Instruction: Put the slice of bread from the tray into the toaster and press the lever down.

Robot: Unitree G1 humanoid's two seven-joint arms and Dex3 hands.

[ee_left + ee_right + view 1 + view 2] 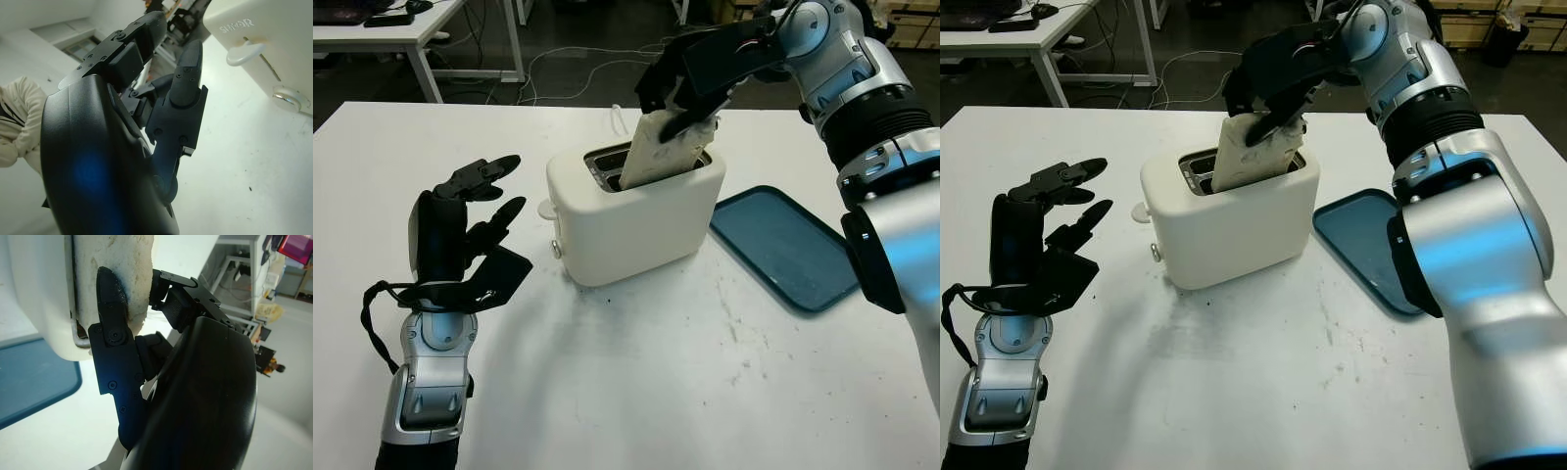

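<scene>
While the left hand [470,230] hovers open above the near left part of the white table [656,392], holding nothing, its palm faces the toaster [636,211] and stays well apart from it. Further in, at the table's middle, sits the white toaster, its side lever [244,51] and a small round knob [291,98] on the end turned toward the left hand; the lever sits high on its track. Just to the right of the toaster lies the dark blue tray [788,245], flat on the table, one corner close to the toaster's base.

Above the toaster, the right hand [690,73] reaches in from the far right, its black fingers [112,293] pinching the upper part of the slice of bread [656,147]. The slice stands tilted, its lower end already inside the front slot and its upper half still sticking out above the toaster's top. The rear slot [605,162] shows dark beside it.

Beyond the table, cables trail over a dark floor, and another white table [401,34] stands at the far left.
</scene>
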